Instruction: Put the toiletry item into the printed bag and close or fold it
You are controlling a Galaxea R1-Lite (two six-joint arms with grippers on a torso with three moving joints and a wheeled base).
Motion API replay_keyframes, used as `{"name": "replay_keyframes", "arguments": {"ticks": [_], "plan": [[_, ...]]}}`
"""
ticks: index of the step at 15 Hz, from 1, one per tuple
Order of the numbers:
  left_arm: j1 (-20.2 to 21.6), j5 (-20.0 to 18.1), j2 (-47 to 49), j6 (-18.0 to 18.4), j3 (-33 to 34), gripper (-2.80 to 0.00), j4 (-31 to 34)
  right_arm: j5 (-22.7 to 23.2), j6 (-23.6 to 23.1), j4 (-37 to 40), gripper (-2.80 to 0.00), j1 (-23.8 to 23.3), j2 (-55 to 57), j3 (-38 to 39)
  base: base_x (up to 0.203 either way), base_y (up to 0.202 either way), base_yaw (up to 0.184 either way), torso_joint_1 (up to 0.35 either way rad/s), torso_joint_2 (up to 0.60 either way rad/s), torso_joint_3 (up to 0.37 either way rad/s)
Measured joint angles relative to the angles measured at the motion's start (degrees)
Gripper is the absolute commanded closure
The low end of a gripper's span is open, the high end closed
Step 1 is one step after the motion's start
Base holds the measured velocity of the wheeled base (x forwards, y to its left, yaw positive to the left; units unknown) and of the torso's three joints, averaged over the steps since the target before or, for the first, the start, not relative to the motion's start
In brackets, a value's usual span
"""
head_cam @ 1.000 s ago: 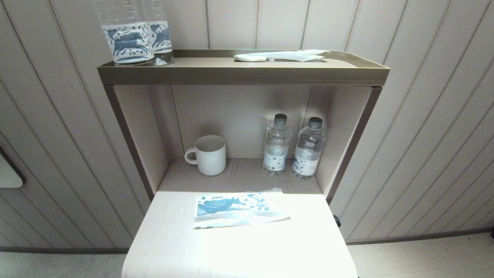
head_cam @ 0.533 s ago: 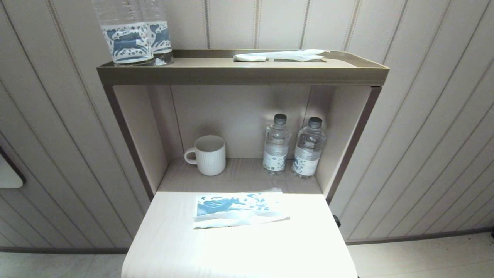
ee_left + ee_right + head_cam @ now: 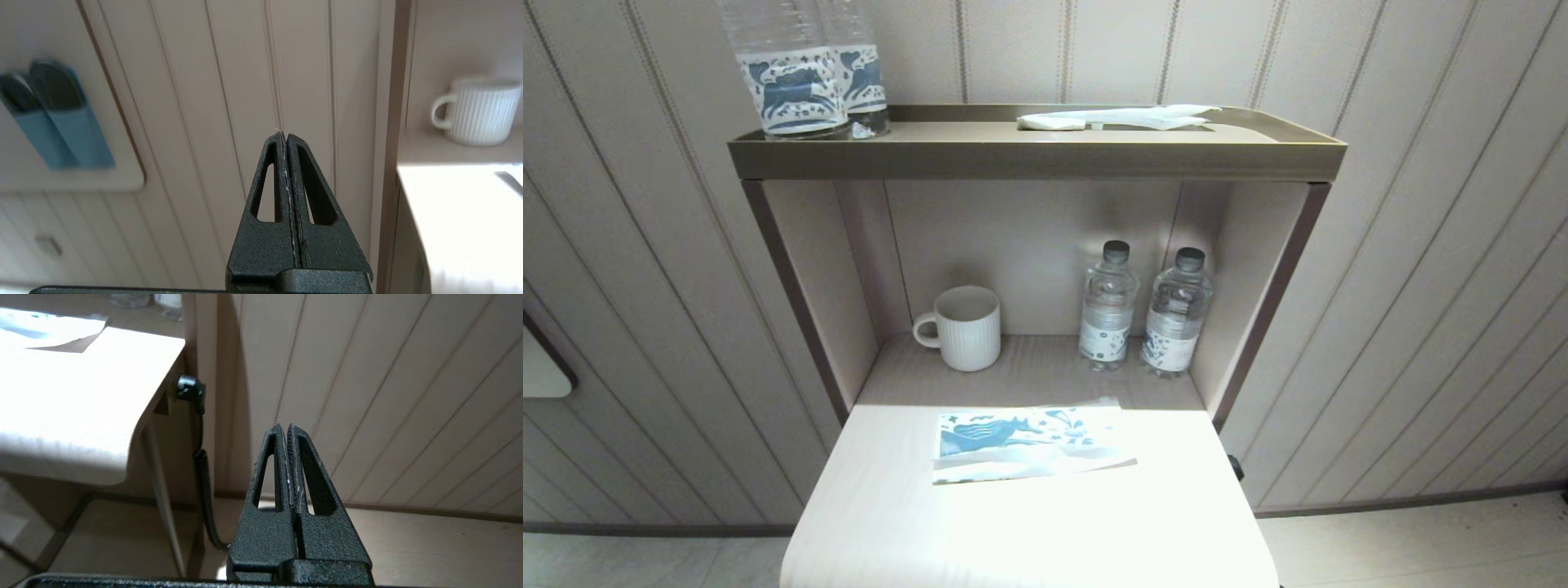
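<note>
The printed bag (image 3: 1029,445) lies flat on the pale table top (image 3: 1029,531), white with a blue horse, its long side across the table. In the right wrist view one end of the bag (image 3: 45,328) shows. A long thin pale item, which I take for the toiletry item (image 3: 1152,117), rests on the top shelf beside a small flat white packet (image 3: 1052,122). My left gripper (image 3: 286,134) hangs left of the shelf unit, shut and empty. To the right of the table and lower down, my right gripper (image 3: 285,426) is also shut on nothing. Neither arm shows in the head view.
A white ribbed mug (image 3: 960,328) and two small water bottles (image 3: 1143,314) stand in the niche behind the bag. Two bottles with blue horse labels (image 3: 809,77) stand on the top shelf (image 3: 1029,159) at the left. A black cable (image 3: 204,473) runs down by the table's right side.
</note>
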State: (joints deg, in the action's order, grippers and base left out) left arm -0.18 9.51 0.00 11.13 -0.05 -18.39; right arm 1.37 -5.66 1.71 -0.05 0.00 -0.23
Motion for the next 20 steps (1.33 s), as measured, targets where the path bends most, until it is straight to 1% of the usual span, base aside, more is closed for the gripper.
{"name": "replay_keyframes", "arguments": {"ticks": [1,3,4,7,10,15,16,17,18,19,20], "plan": [[0.0,-0.4,0.0,-0.2,0.0,0.00,1.9,0.0,0.6,-0.2,0.00,0.0,0.0,0.1,0.000,0.000,0.000,0.000,0.00,0.000],[0.0,-3.4,0.0,-0.6,0.1,0.00,9.3,-1.1,3.8,-0.9,0.00,0.0,0.0,0.2,0.000,0.000,0.000,0.000,0.00,0.000],[0.0,-3.6,0.0,-0.7,0.1,0.00,10.8,-1.3,4.5,-0.9,0.00,0.0,0.0,0.2,0.000,0.000,0.000,0.000,0.00,0.000],[0.0,-3.7,0.0,-0.6,0.1,0.00,10.8,-1.3,4.6,-0.9,0.00,0.0,0.0,0.2,0.000,0.000,0.000,0.000,0.00,0.000],[0.0,-4.2,0.0,-0.4,0.1,0.00,11.0,-1.2,3.7,-1.1,0.00,0.0,0.0,0.2,0.000,0.000,0.000,0.000,0.00,0.000],[0.0,-5.5,0.0,-0.1,0.0,0.00,10.8,-1.2,4.5,-1.1,0.00,0.0,0.0,0.1,0.000,0.000,0.000,0.000,0.00,0.000],[0.0,-7.6,0.0,-0.4,0.0,0.00,11.0,-1.2,4.4,-1.1,0.00,0.0,0.0,0.1,0.000,0.000,0.000,0.000,0.00,0.000],[0.0,-10.9,0.0,-1.4,0.0,0.00,11.0,-1.1,4.3,-1.0,0.00,0.0,0.0,0.1,0.000,0.000,0.000,0.000,0.00,0.000],[0.0,-13.4,0.0,-2.7,0.0,0.00,10.9,-1.1,4.4,-1.0,0.00,0.0,0.0,0.1,0.000,0.000,0.000,0.000,0.00,0.000],[-0.1,-13.3,0.0,-3.7,0.0,0.00,10.8,-1.2,4.7,-1.1,0.00,0.0,0.0,0.1,0.000,0.000,0.000,0.000,0.00,0.000],[-0.1,-12.3,0.0,-4.0,0.0,0.00,11.1,-1.2,5.0,-1.1,0.00,0.0,0.0,0.1,0.000,0.000,0.000,0.000,0.00,0.000]]}}
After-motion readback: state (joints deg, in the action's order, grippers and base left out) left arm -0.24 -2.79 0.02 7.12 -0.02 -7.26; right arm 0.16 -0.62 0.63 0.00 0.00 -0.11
